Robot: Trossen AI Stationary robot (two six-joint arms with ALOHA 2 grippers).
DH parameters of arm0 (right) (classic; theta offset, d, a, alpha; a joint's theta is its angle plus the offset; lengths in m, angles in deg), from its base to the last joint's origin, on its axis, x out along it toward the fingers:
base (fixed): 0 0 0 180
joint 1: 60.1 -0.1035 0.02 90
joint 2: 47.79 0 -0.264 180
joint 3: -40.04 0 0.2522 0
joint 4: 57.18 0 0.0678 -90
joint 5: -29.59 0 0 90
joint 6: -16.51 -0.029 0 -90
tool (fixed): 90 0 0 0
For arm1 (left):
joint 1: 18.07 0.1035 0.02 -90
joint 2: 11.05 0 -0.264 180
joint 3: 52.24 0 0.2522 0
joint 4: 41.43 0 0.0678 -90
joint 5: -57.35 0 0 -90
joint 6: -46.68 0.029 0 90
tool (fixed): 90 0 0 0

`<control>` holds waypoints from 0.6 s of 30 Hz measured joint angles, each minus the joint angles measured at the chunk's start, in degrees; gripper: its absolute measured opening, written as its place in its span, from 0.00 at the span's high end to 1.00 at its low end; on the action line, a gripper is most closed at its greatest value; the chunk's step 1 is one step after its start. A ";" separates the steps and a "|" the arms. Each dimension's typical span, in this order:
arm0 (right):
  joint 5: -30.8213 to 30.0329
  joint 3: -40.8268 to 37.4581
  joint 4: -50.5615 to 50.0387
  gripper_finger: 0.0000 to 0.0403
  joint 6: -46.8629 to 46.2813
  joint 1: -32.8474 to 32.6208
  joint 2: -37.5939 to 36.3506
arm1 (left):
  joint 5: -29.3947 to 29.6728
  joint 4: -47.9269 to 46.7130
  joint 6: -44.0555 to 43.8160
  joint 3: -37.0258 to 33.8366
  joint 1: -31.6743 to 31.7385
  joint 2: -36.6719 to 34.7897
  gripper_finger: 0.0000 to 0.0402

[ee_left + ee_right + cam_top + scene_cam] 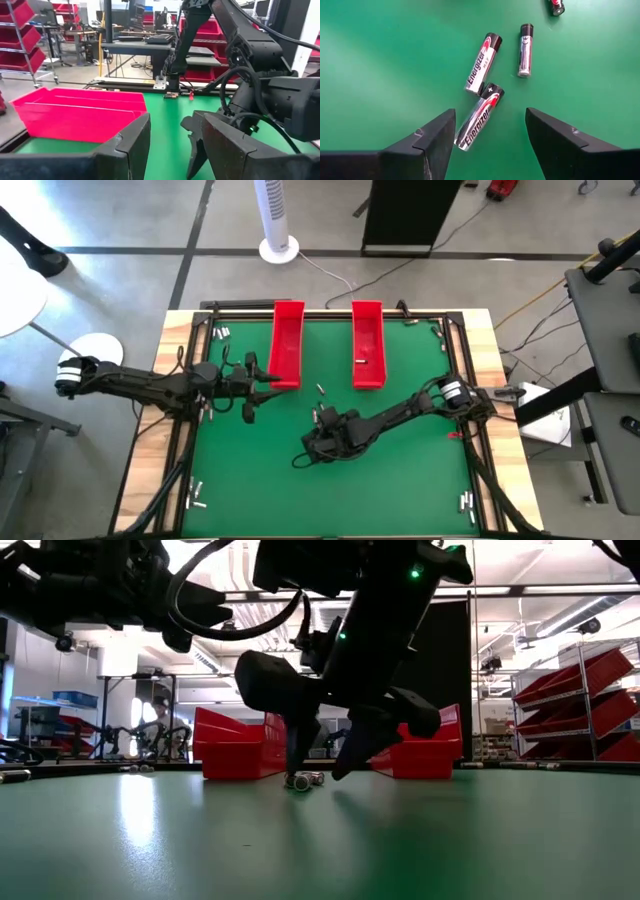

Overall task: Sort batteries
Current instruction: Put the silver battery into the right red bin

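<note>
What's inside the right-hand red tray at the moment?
One battery lies in the right-hand red tray, near its front end. The rest of its floor looks bare from above; the low view shows only its outer wall.

Three silver-and-black batteries [482, 63] lie flat on the green table near its middle, two nearly end to end, the third just beside them; a fourth shows only partly. One battery [358, 361] lies in the right red tray. Small clusters [196, 498] lie flat at the table's corners.

High view straight down, low view level at table height, 2 wrist views close, all sharing green mat [400, 470]
</note>
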 joint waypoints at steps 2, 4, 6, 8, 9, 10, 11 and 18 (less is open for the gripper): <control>-0.90 -0.08 -0.06 0.44 0.02 0.05 0.00 | -0.15 -0.04 -0.51 0.00 0.00 0.00 0.61; -1.22 -0.12 -0.07 0.46 0.62 0.14 0.00 | -0.19 -0.10 -0.90 0.00 0.00 0.00 0.61; -1.63 -0.15 0.17 0.47 1.50 0.22 0.50 | -0.21 -0.11 -0.92 0.00 0.00 0.00 0.61; -1.65 -0.15 0.29 0.48 2.04 0.24 1.54 | -0.24 -0.10 -0.92 0.00 0.00 0.00 0.61; -2.01 -0.16 0.41 0.48 2.43 0.24 2.20 | -0.30 -0.10 -0.92 0.00 0.02 0.00 0.61; -1.89 -0.16 0.96 0.48 2.86 0.19 2.62 | -0.56 -0.08 -0.94 0.00 0.02 0.00 0.61; -1.61 -0.04 1.50 0.48 3.23 0.15 2.99 | -0.75 -0.08 -0.95 0.00 0.02 0.00 0.61; -0.86 0.03 -0.04 0.49 4.19 0.13 3.70 | -1.33 0.03 -0.95 0.00 0.02 0.00 0.61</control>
